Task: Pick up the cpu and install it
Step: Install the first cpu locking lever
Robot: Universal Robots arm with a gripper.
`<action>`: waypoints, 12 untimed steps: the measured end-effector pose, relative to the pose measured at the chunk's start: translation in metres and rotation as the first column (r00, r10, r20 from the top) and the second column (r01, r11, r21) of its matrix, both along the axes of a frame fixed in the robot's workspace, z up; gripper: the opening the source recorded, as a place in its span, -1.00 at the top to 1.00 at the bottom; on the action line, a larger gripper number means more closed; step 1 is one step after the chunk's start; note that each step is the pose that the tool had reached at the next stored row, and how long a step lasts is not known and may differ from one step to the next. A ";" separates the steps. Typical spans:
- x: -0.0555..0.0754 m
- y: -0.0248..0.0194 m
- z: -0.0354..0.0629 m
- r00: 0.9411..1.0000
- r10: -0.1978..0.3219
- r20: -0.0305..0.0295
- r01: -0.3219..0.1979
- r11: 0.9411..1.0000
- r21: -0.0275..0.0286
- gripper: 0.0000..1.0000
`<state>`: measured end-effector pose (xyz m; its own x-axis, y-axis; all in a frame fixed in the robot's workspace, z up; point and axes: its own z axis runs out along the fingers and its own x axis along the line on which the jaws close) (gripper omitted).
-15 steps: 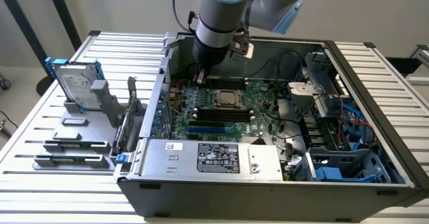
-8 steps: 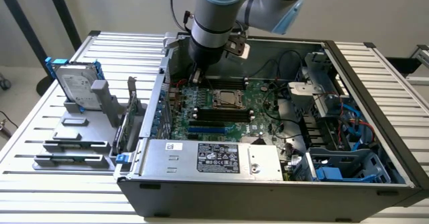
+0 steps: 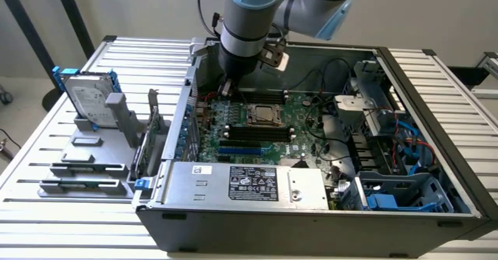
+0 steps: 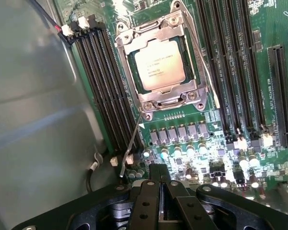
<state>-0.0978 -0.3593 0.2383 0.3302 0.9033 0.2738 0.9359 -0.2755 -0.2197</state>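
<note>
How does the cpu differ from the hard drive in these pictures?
The cpu lies flat in its motherboard socket; the hard drive stands on edge in a grey holder outside the case. The cpu is small and square; the hard drive is larger, oblong, with blue rails. Both have silver metal faces.

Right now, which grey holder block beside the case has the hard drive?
The rearmost block, farthest back in the exterior view: the blue-railed hard drive stands upright in it. The blocks in front are low and flat.
</note>
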 end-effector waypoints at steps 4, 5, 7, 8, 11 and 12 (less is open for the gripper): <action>-0.008 0.0020 -0.0015 1.000 -0.009 0.010 0.009 1.000 0.015 0.79; -0.010 0.0027 -0.0017 1.000 -0.011 0.010 0.010 1.000 0.015 0.79; -0.011 0.0033 -0.0021 1.000 -0.020 0.010 0.020 1.000 0.017 0.79; -0.011 0.0034 -0.0024 0.999 -0.034 0.010 0.034 0.999 0.017 0.79; -0.011 0.0034 -0.0029 0.996 -0.088 0.010 0.087 0.996 0.017 0.79; -0.011 0.0034 -0.0031 0.994 -0.106 0.010 0.105 0.994 0.017 0.79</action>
